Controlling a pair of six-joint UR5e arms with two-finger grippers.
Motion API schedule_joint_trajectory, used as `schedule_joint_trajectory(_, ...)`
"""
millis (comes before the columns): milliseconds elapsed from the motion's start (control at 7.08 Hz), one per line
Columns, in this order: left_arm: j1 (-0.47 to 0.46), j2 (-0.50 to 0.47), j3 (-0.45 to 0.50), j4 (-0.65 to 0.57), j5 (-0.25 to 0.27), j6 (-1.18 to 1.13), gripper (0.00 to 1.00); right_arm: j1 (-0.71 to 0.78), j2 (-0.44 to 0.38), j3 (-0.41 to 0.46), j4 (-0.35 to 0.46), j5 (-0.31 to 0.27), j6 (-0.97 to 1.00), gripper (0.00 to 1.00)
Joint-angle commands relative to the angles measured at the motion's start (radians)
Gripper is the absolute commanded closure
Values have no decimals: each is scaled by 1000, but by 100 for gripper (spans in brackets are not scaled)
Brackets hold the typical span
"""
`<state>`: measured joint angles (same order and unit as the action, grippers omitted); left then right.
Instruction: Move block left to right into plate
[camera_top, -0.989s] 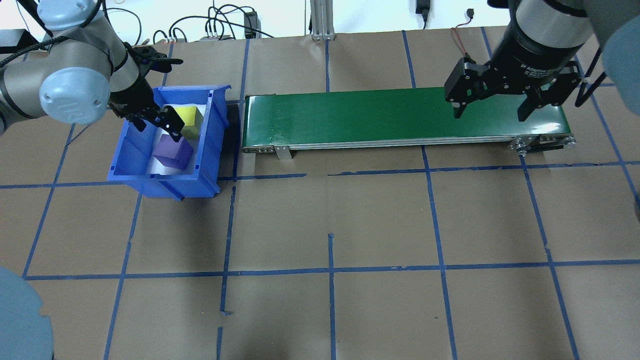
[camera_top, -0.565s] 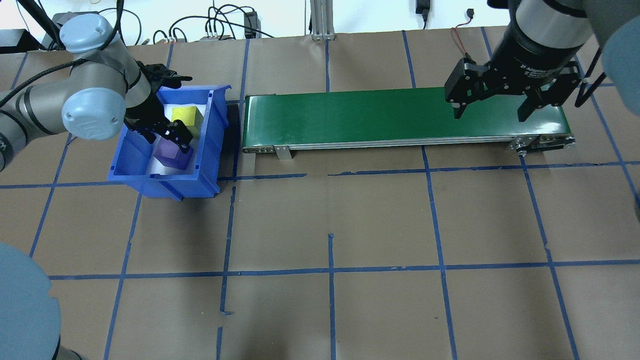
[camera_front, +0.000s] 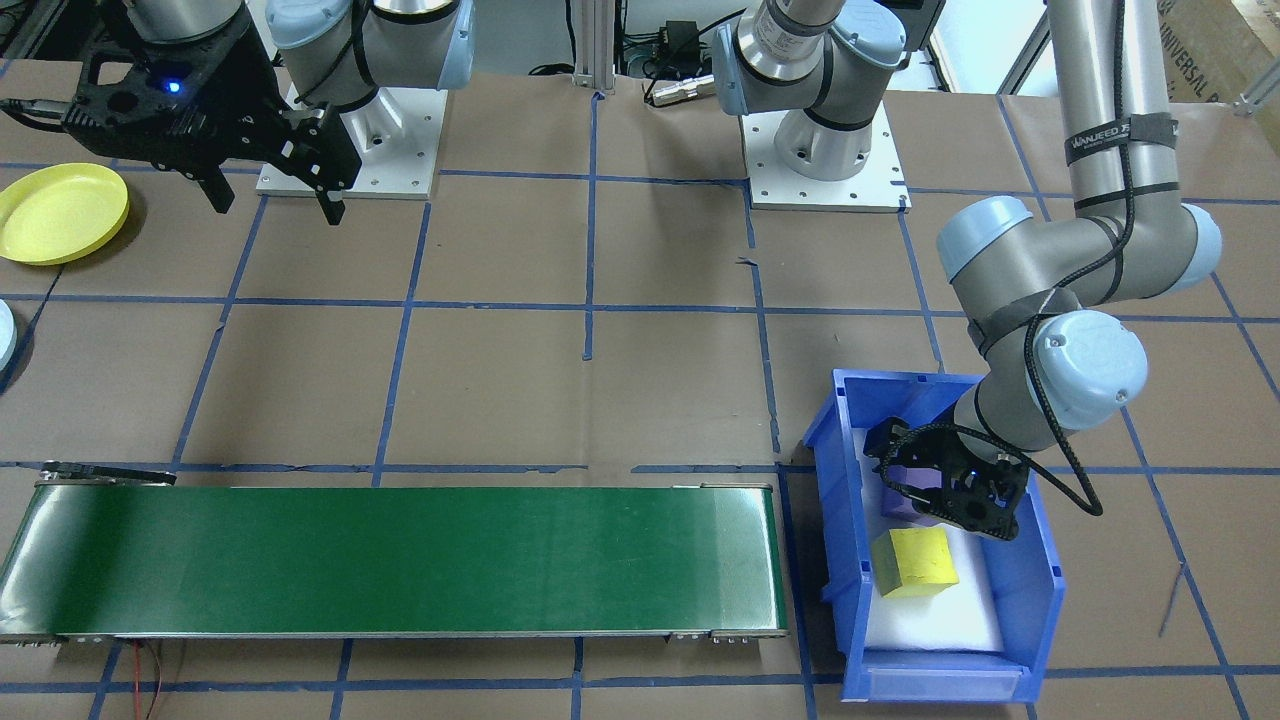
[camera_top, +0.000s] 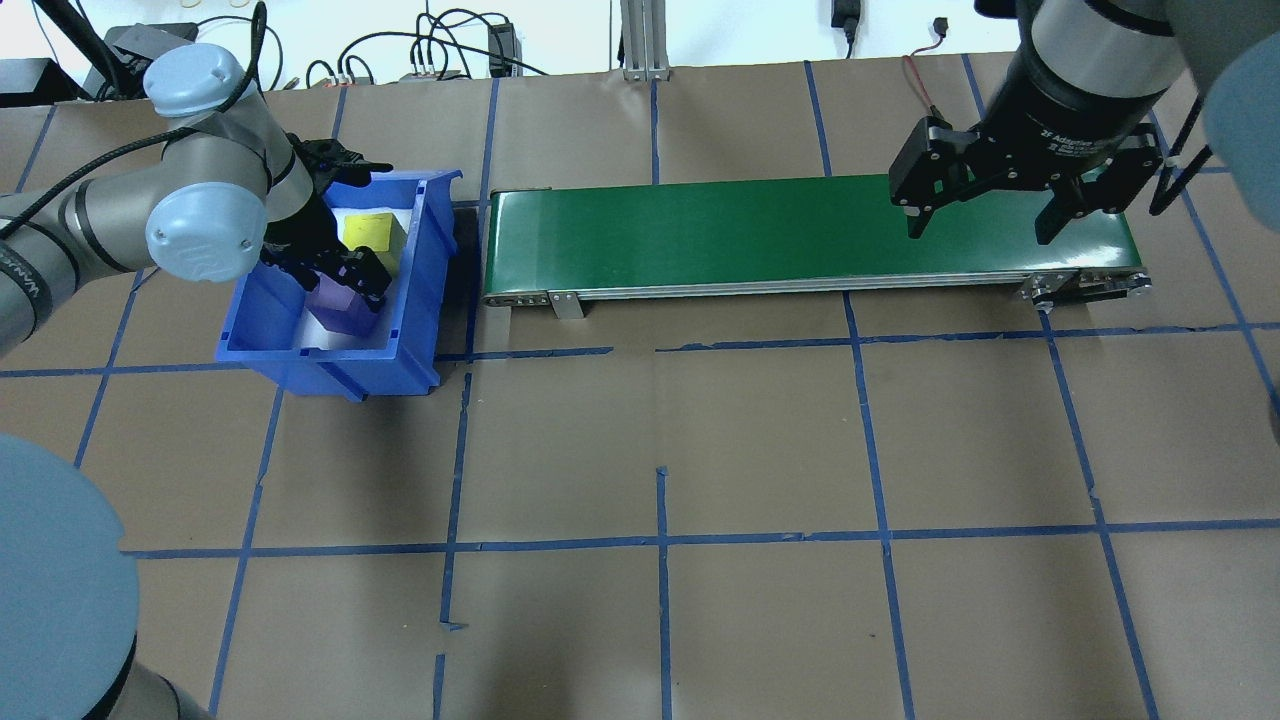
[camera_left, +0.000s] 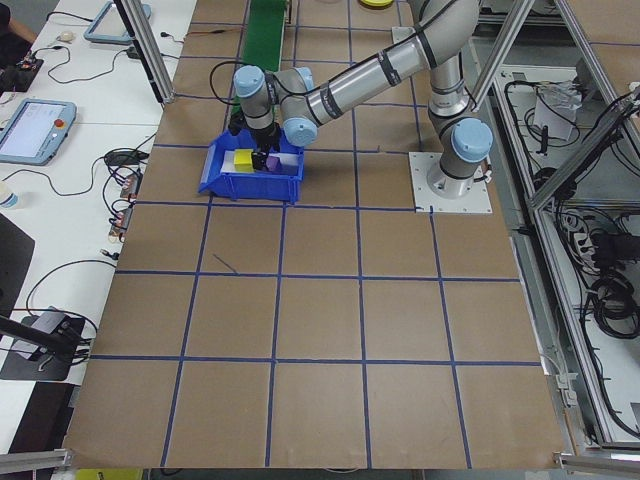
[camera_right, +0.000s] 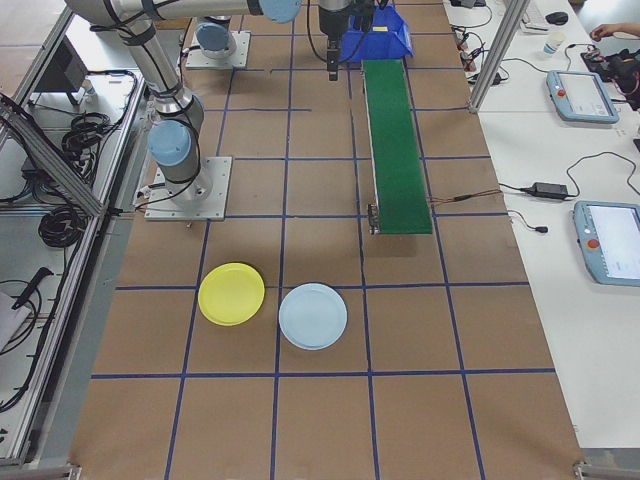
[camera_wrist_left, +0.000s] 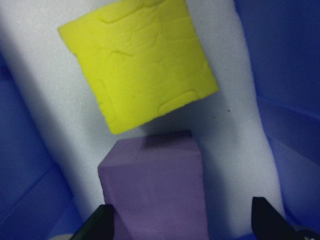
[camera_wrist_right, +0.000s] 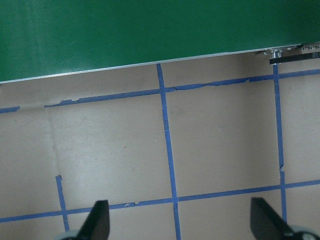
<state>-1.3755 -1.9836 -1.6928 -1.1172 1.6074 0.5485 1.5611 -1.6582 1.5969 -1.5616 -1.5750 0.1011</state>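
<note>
purple block upright, seemingly — flat side toward yellow block

A long green conveyor belt spans the upper middle of the overhead view. A pale blue plate lies lower centre in the right-side view, on the brown blue-taped table.

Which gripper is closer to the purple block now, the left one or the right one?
Left. The left gripper is inside the blue bin, open, right over the purple block. The right gripper hovers far away over the table beside the conveyor belt.
</note>
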Motion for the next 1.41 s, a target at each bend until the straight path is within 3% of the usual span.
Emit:
schedule_joint_trajectory(0,1,14,7,0,3,2,0,0,0,0,0,0,-1,0)
schedule_joint_trajectory(424,1,45,16,-1,6,-2,0,-1,0,0,0,0,-1,0)
schedule_joint_trajectory(1130,1,-20,-8,7,-3,-10,0,-3,0,0,0,-2,-1,0)
schedule_joint_trajectory(1271,3,-21,-19,11,-6,-10,9,-1,0,0,0,0,-1,0)
